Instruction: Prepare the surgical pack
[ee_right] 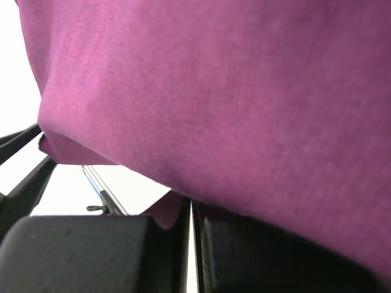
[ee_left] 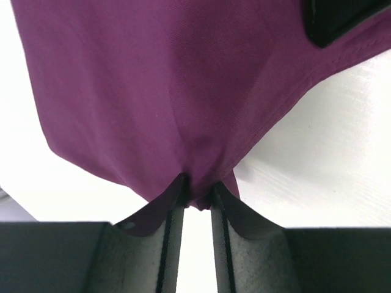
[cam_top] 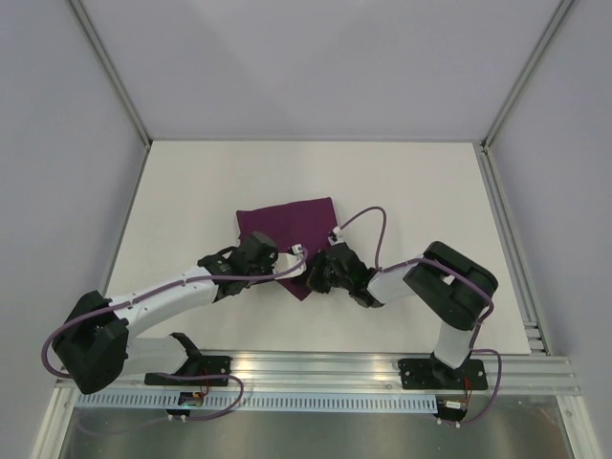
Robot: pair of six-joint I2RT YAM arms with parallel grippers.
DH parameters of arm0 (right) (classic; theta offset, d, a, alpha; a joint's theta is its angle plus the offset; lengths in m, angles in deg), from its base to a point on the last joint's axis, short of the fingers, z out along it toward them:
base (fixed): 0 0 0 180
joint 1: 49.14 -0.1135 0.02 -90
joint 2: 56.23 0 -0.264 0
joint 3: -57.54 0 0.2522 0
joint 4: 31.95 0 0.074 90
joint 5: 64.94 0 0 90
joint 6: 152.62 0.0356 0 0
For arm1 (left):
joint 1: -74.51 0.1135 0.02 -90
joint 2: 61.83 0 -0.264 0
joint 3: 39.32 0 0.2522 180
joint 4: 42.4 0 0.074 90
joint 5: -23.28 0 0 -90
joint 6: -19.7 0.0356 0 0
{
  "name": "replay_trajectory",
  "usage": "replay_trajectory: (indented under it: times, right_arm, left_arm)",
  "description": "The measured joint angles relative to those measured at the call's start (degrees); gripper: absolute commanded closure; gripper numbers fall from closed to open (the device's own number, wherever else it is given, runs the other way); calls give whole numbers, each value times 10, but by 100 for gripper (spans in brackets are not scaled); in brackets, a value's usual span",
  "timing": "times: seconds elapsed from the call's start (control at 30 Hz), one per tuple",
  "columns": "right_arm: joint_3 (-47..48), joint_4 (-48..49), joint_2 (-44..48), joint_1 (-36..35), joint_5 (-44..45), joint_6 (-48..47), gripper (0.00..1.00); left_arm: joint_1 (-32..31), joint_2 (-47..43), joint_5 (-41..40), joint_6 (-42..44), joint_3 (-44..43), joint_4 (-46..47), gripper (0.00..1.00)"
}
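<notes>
The deep-purple cloth (cam_top: 292,222) lies folded near the middle of the white table. It fills the left wrist view (ee_left: 171,85) and the right wrist view (ee_right: 244,91). My left gripper (cam_top: 277,258) is at the cloth's near left edge, with a bunch of cloth pinched between its fingertips (ee_left: 198,194). My right gripper (cam_top: 311,275) is at the near corner, nearly closed, with cloth draped over and into its jaws (ee_right: 192,207). The two grippers are close together. The steel tray, instruments, gauze pads and clear packets are not in view.
The white table (cam_top: 191,191) sits inside pale walls with aluminium posts (cam_top: 110,76). A metal rail (cam_top: 316,368) runs along the near edge by the arm bases. The dark body of the right gripper (ee_left: 342,18) shows at the top right of the left wrist view.
</notes>
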Motion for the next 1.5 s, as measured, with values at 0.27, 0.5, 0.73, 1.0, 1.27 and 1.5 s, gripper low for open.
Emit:
replay_trajectory:
  times: [0.27, 0.5, 0.73, 1.0, 1.27, 1.5]
  right_arm:
    - [13, 9, -13, -3, -1, 1, 100]
    - [53, 16, -17, -3, -2, 1, 100]
    - [128, 23, -60, -4, 0, 3, 99]
    - [132, 79, -76, -5, 20, 19, 99]
    - [132, 147, -110, -7, 59, 43, 100]
    - [118, 198, -130, -7, 141, 47, 99]
  left_arm:
    - [0, -10, -5, -5, 3, 6, 100]
    - [0, -43, 10, -22, -3, -6, 100]
    - [0, -57, 10, -26, -5, -7, 100]
    - [3, -59, 11, -26, -5, -7, 100]
    - [4, -61, 12, -26, -6, -5, 100]
    - [4, -64, 12, -26, -7, -2, 100]
